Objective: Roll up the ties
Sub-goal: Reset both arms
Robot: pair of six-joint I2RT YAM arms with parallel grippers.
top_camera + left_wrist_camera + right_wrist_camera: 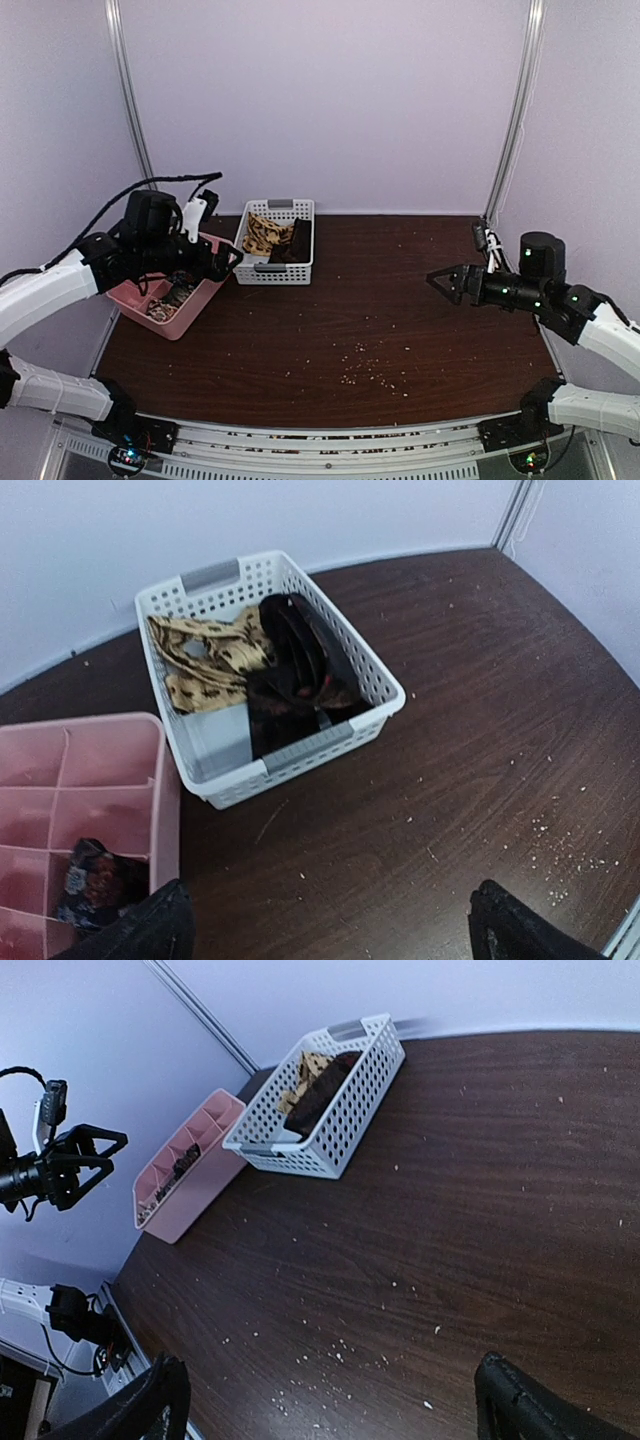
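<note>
1. Left jaws: apart, empty, hovering by the tray [110, 725].
2. Floral tie [95, 885]: bundled in one tray cell.
3. Tan tie [205, 660] and brown tie [295, 670]: heaped together in the basket [330, 745]. Expect limp, light, slippery cloth; you should pinch one free end, not the heap.
4. Right jaws: apart, empty, over the bench [400, 300], well away from the ties.
</note>
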